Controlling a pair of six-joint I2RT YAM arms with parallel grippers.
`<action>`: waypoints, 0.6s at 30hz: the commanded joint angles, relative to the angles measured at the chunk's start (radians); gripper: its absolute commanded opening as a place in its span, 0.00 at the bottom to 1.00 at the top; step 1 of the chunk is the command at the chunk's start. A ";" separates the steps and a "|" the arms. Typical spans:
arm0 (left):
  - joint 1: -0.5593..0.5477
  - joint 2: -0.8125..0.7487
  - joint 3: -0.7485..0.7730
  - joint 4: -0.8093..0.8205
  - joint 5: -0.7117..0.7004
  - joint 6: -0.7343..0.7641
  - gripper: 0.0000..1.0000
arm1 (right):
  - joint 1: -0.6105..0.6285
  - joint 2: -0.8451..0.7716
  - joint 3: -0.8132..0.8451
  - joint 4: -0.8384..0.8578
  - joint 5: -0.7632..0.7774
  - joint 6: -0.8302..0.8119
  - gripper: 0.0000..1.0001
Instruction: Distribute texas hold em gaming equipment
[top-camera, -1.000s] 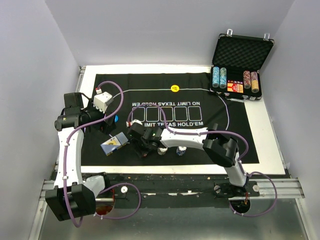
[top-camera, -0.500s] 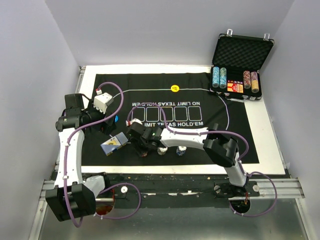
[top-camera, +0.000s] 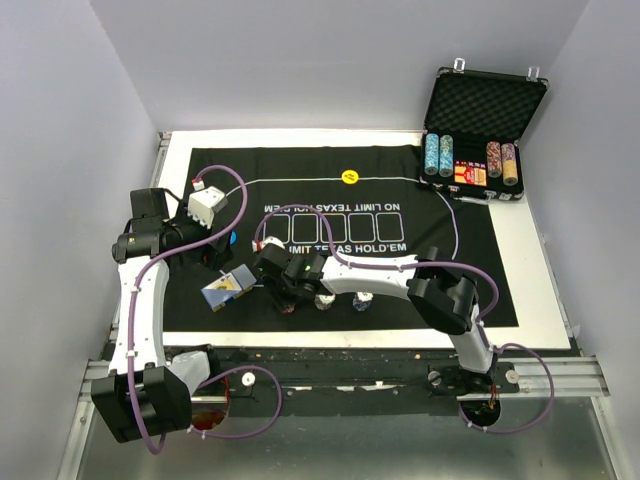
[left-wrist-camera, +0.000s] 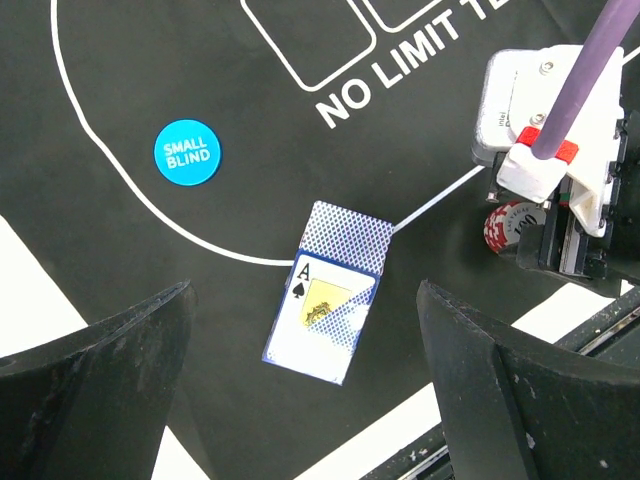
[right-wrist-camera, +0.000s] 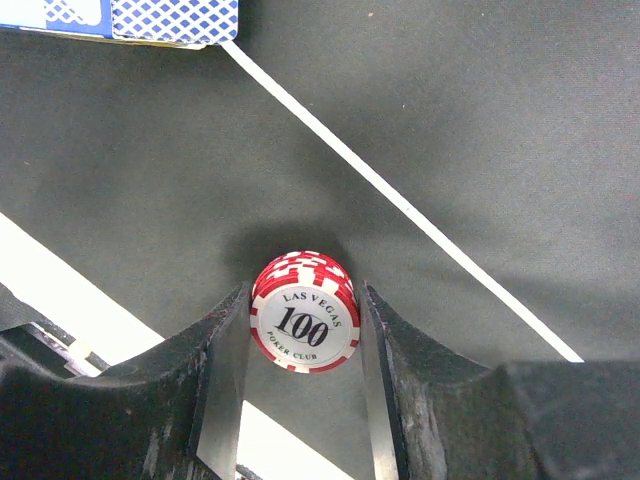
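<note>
While the right gripper (right-wrist-camera: 303, 303) stands over the red chip stack (right-wrist-camera: 305, 325), its pads sit flush on both flanks, so it's clamping that stack, dead centre and upright. The left gripper (left-wrist-camera: 305, 300) hangs spread wide and empty, with the deck box (left-wrist-camera: 330, 290) out ahead of it, long axis crossing its closing line. Whether the stack rests on the mat (right-wrist-camera: 480, 150), I can't tell.

Left arm (top-camera: 130, 310) and right arm (top-camera: 370, 283) are white links with chunky black joints, purple cable (top-camera: 243, 198) looping along each. Light grey wrist block (left-wrist-camera: 520, 100) with a red plug (left-wrist-camera: 548, 151). Fingers (right-wrist-camera: 190, 400) black, pretty scuffed and dusty.
</note>
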 joint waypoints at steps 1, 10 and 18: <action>0.008 -0.018 -0.010 0.012 -0.011 -0.001 0.99 | 0.008 -0.031 0.028 -0.035 0.019 -0.005 0.44; 0.013 -0.024 -0.007 0.018 -0.009 -0.006 0.99 | 0.010 -0.056 0.071 -0.064 0.028 -0.011 0.31; 0.016 -0.021 -0.004 0.018 0.003 -0.004 0.99 | 0.010 -0.068 0.112 -0.084 0.043 -0.028 0.30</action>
